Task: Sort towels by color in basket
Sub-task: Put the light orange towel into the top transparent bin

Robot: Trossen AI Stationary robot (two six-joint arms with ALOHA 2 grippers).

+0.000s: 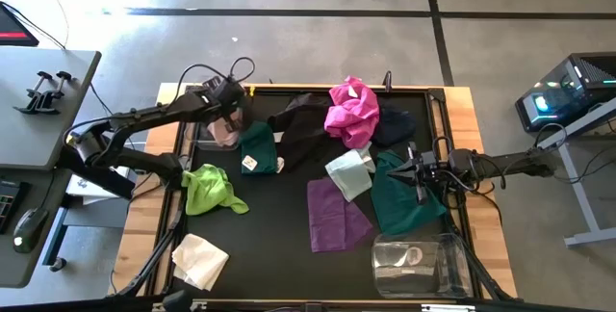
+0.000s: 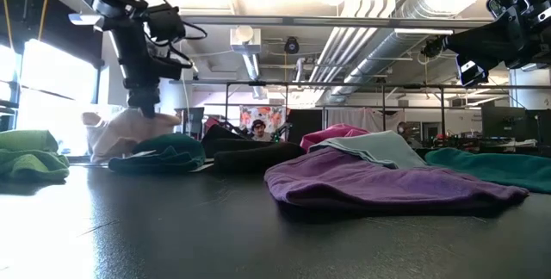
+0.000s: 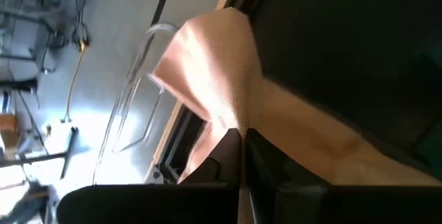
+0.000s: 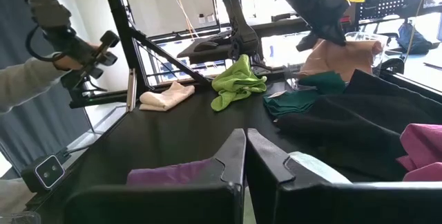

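My left gripper (image 1: 229, 117) is at the table's far left, shut on a peach towel (image 3: 221, 65) beside a clear basket (image 3: 141, 58). Loose on the black mat lie a dark teal-green towel (image 1: 258, 148), a black one (image 1: 303, 124), a magenta one (image 1: 353, 110), a pale mint one (image 1: 348, 172), a purple one (image 1: 337, 214), a second teal-green one (image 1: 404, 201), a lime green one (image 1: 212, 189) and a cream-white one (image 1: 199, 259). My right gripper (image 4: 245, 135) hovers shut and level above the right-hand teal-green towel, touching nothing. My left gripper pinches a bunched fold of the peach towel (image 3: 238, 122) between its two fingers, slanting down from above. The cloth spreads out below the fingers; its lower part (image 2: 120, 137) sits low at the far left. I cannot tell whether it lies inside the basket.
A second clear basket (image 1: 423, 264) stands at the near right corner. The mat has a raised black frame (image 1: 318, 89) with wooden table edge (image 1: 486, 245) outside it. In the right wrist view a person's hand (image 4: 62, 37) holds a controller beyond the table.
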